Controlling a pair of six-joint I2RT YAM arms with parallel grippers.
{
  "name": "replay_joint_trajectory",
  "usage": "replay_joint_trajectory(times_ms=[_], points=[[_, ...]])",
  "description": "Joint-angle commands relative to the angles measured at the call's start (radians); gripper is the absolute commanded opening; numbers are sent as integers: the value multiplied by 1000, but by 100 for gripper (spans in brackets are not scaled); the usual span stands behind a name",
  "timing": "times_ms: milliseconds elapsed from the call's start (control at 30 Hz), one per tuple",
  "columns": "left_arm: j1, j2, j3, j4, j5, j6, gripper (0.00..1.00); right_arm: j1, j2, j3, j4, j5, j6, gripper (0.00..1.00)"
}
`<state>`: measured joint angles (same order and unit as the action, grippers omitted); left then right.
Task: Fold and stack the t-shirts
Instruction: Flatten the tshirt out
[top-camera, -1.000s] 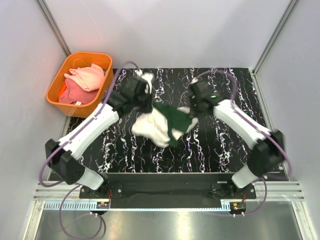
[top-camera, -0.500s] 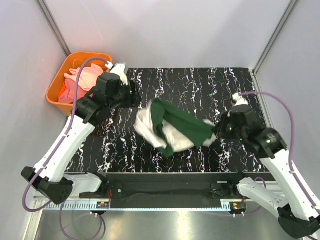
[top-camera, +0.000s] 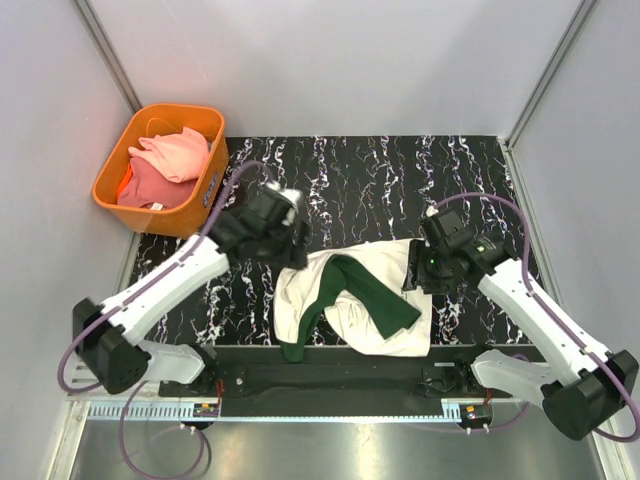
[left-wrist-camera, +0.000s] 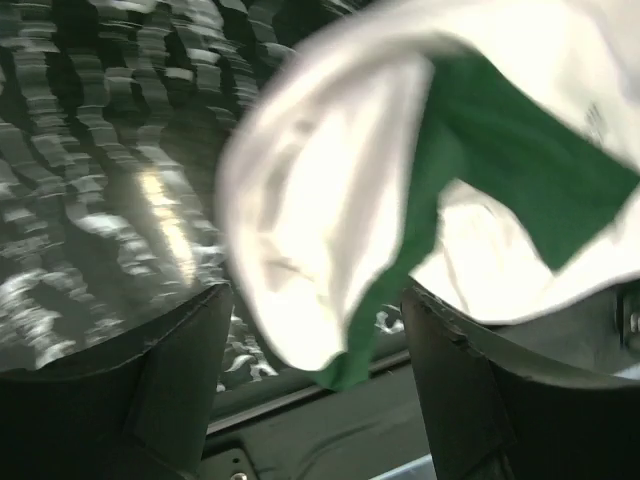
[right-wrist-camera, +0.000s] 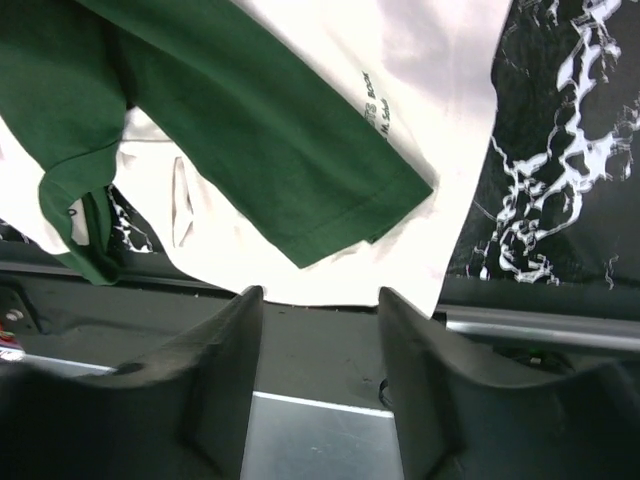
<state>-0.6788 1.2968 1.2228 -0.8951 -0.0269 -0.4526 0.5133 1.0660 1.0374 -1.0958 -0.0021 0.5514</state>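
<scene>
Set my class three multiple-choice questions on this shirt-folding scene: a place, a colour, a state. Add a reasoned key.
1. The orange basket stands: A) at the table's far left corner; B) between the arms; C) at the near right corner.
2. The cream shirt's sleeve is: A) red; B) dark green; C) blue.
3. The left end effector and right end effector are: A) open, holding nothing; B) shut on the shirt; C) out of view.
Key: 1 A, the top view shows it there; 2 B, plain in the right wrist view; 3 A, both wrist views show them spread, the shirt lying below.
</scene>
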Motion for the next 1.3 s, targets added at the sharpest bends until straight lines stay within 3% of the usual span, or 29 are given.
replay_joint_trajectory(times_ms=[0,100,200,267,400,500,567,633,733,767,867,1000,1100,1267], points=[[-118,99,-10,116,31,-31,74,-2,48,-3,91,-32,-39,49],[-181,203,24,117,-13,-26,69,-2,101,-42,155,-65,-28,41],[-235,265,33,120,-73,-46,61,-2,144,-105,238,-104,7,40],[-257,315,44,124,-132,-54,62,-4,169,-149,269,-110,30,44],[-280,406,89,127,-191,-61,76,-6,196,-194,309,-128,38,54],[-280,450,104,142,-208,-69,77,-15,196,-223,309,-108,36,62],[-280,479,113,143,-211,-52,68,-24,199,-232,312,-95,24,64],[-278,496,104,143,-228,-51,53,-36,215,-237,318,-81,19,63],[-278,486,86,143,-235,-49,40,-39,253,-237,335,-94,28,59],[-278,481,75,143,-240,-47,29,-39,264,-238,350,-101,36,58],[-278,454,63,142,-245,-40,12,-39,296,-258,384,-82,48,55],[-278,378,46,127,-261,-43,0,-38,359,-266,424,-32,48,51],[-278,308,44,87,-289,-40,0,-38,413,-252,430,-4,53,45],[-278,185,30,19,-369,-21,0,-38,371,-249,380,73,79,4]])
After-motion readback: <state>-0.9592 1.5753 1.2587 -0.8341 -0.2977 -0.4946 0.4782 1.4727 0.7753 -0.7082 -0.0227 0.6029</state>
